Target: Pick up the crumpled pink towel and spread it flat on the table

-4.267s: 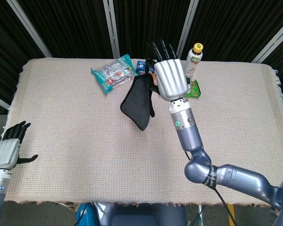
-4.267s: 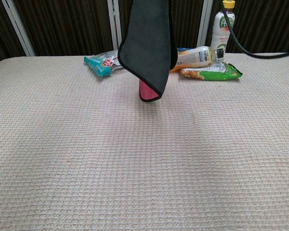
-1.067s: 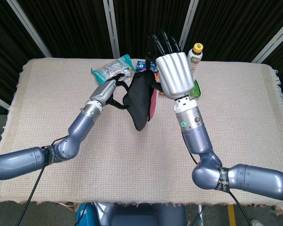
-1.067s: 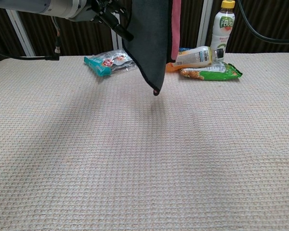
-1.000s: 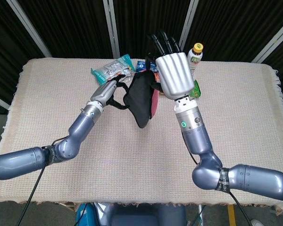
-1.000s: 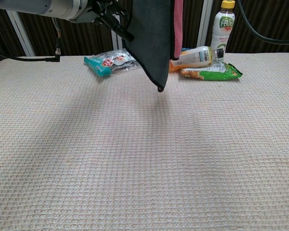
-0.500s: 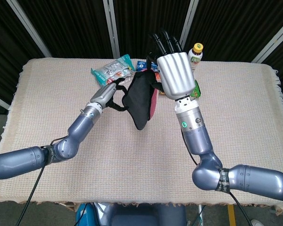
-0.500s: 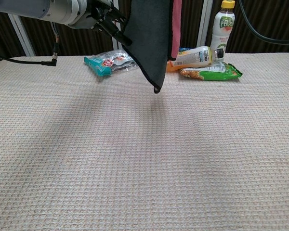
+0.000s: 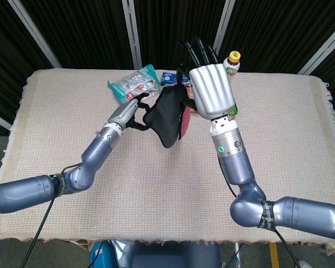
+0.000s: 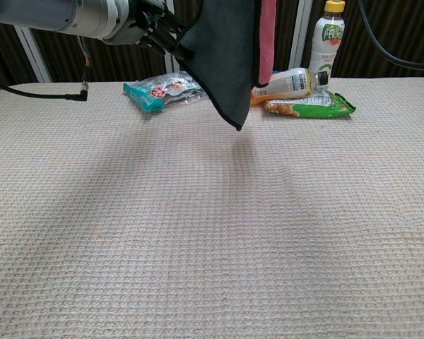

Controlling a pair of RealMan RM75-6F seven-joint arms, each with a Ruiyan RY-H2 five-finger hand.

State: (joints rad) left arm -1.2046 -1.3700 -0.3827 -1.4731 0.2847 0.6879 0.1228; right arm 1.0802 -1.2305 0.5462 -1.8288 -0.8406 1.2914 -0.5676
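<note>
The towel [image 9: 166,118] hangs in the air over the far middle of the table, dark grey on its outer face with a pink face [image 10: 267,35] showing at its right edge. My right hand [image 9: 211,92], back towards the head camera, holds its top edge from above. My left hand [image 9: 135,110] pinches the towel's left edge; its dark fingers [image 10: 171,34] meet the cloth in the chest view. The towel's lower tip [image 10: 238,127] dangles above the table without touching it. My right hand lies above the chest view's frame.
Behind the towel lie a teal snack packet [image 9: 133,85], a bottle on its side [image 10: 286,82], a green packet [image 10: 307,106] and an upright bottle [image 10: 327,39]. A beige woven cloth [image 10: 198,233] covers the table.
Since 4.3 s ago my left arm came up from the near left corner to the towel's edge. In the last second the towel shifted slightly right and its lower tip rose a little.
</note>
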